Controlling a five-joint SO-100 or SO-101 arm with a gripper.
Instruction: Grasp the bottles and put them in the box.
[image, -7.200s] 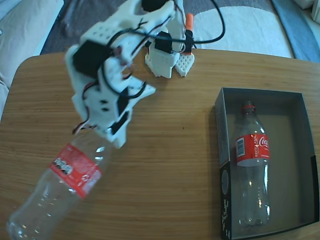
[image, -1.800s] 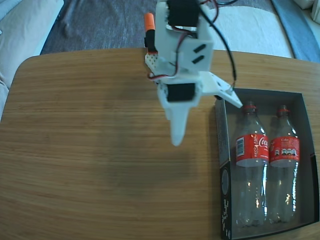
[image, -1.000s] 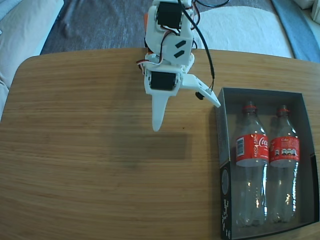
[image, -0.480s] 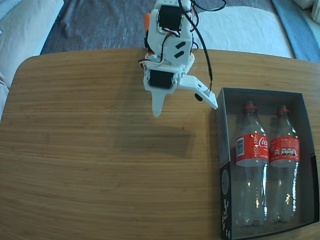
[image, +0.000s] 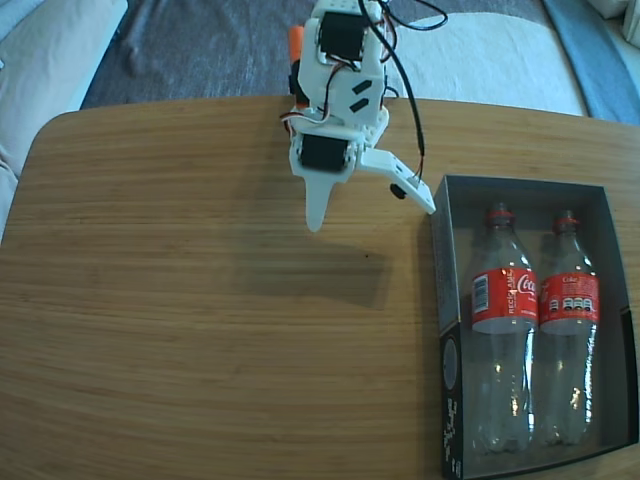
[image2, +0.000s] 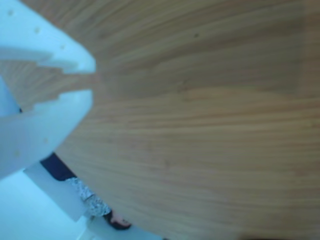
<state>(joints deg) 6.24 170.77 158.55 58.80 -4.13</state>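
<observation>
While the white arm hangs over the far middle of the worktop (image: 200, 300), its claw (image: 370, 213) is spread wide and empty: one finger points near, the other juts right toward the box (image: 441, 300). Over at the right, both bottles (image: 503, 330) lie side by side in that black-sided tray, touching. Clear plastic, red labels, red neck rings. Long axes run near-to-far, necks pointing to the far end.
</observation>
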